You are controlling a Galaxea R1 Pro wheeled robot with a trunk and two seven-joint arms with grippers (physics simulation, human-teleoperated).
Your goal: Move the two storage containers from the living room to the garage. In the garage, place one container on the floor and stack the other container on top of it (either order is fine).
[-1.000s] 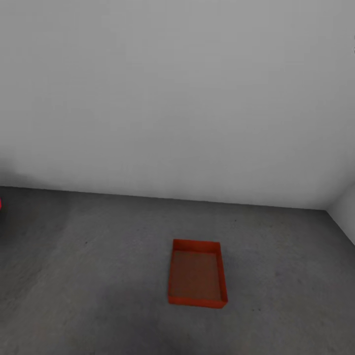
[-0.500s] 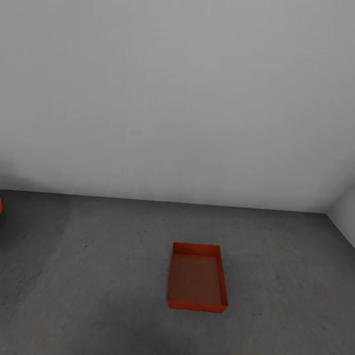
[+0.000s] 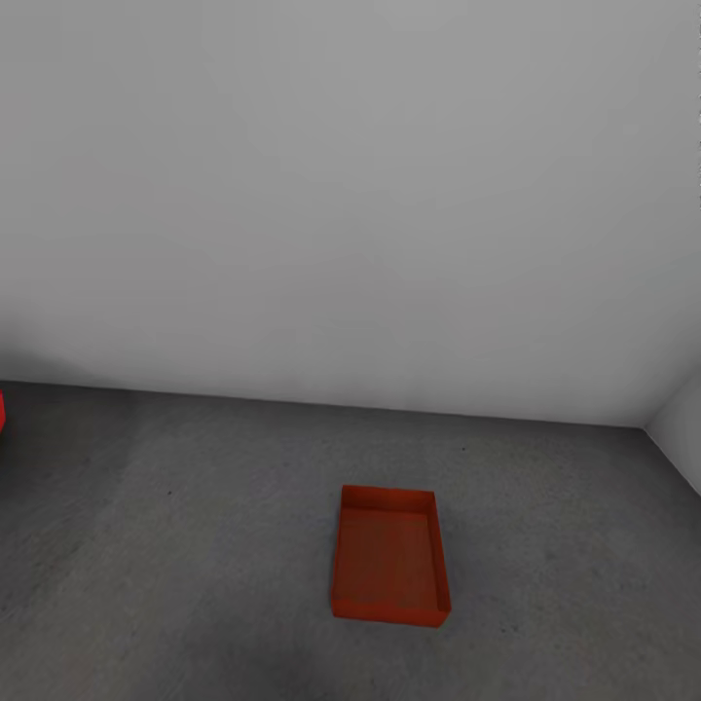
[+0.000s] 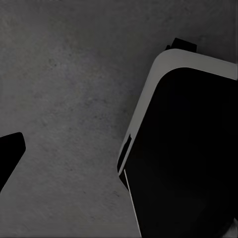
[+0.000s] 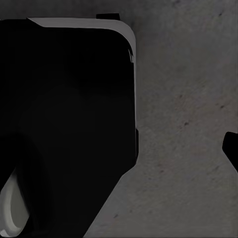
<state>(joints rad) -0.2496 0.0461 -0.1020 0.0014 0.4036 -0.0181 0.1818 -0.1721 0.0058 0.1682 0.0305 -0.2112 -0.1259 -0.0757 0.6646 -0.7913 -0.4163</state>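
Facing the orange-red open-top rectangular storage container (image 3: 389,565) resting on the dark grey concrete floor (image 3: 175,545) near the white wall (image 3: 350,195), we judge it light, stiff and smooth-walled, best pinched at a rim, and our grippers are open and empty.
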